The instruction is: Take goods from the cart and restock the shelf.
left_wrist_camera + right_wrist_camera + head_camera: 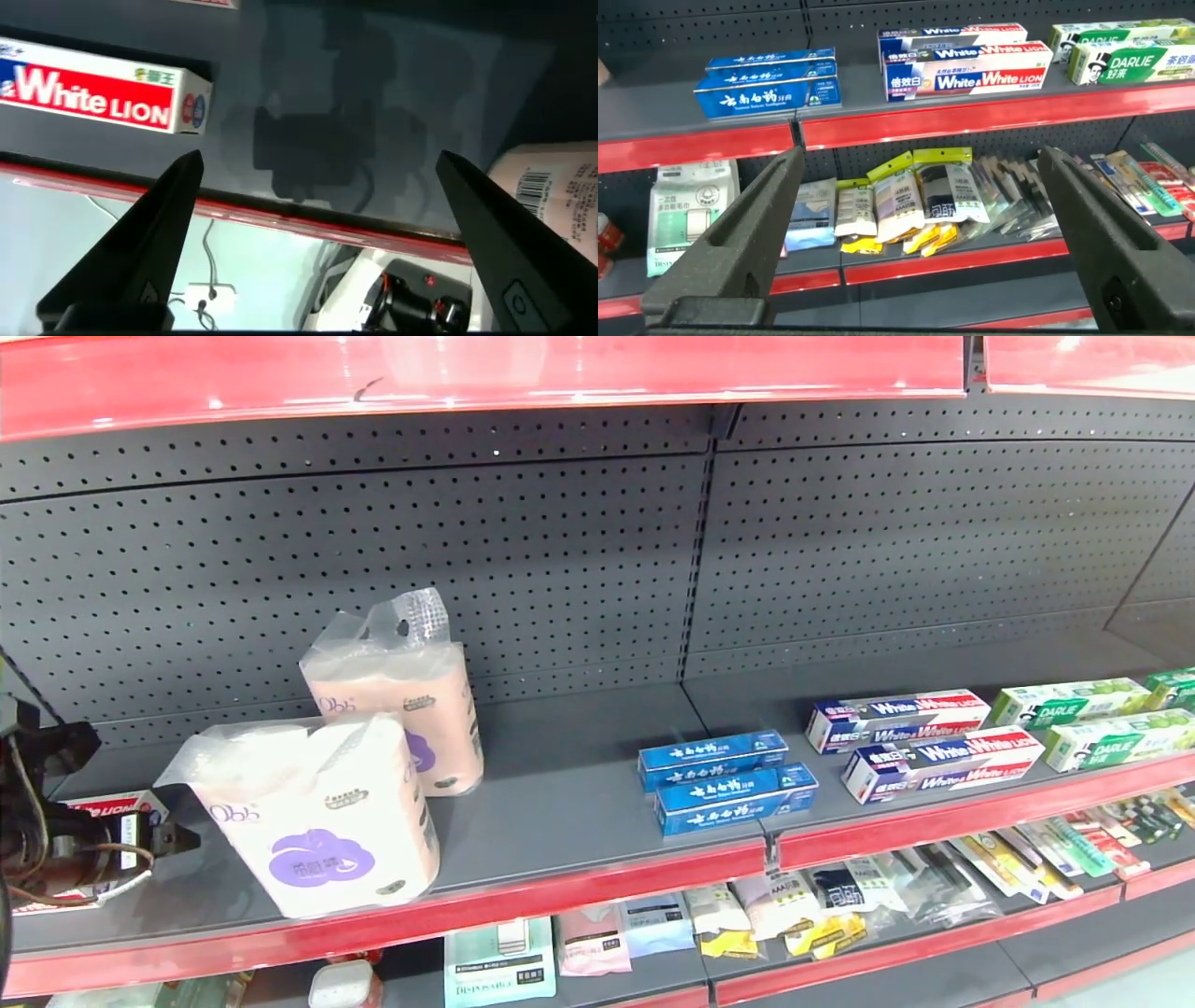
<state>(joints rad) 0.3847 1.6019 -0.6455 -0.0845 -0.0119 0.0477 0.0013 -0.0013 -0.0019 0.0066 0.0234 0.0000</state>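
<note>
Left pincer (318,229): we log it spread wide, gripping nothing and touching nothing, at the far left of the head view above the shelf's red front lip (280,207).

Right pincer (920,215): spread equally wide, empty, facing the shelving front.

Red-and-white toothpaste box (93,89): flat on the grey shelf (579,784) near the left pincer and apart from it. Its long axis runs along the lip.

Toilet-paper packs: two, upright at lower left. One (317,812) stands at the front edge and the other (397,695) just behind it.

Blue toothpaste boxes (724,782): two side by side at centre, lying lengthwise along the shelf.

White toothpaste boxes (924,747) and green toothpaste boxes (1092,719): in pairs at right, lying the same way.

Surroundings: grey pegboard (467,551) at the back, and a lower shelf (887,957) carrying sachets (775,905).
</note>
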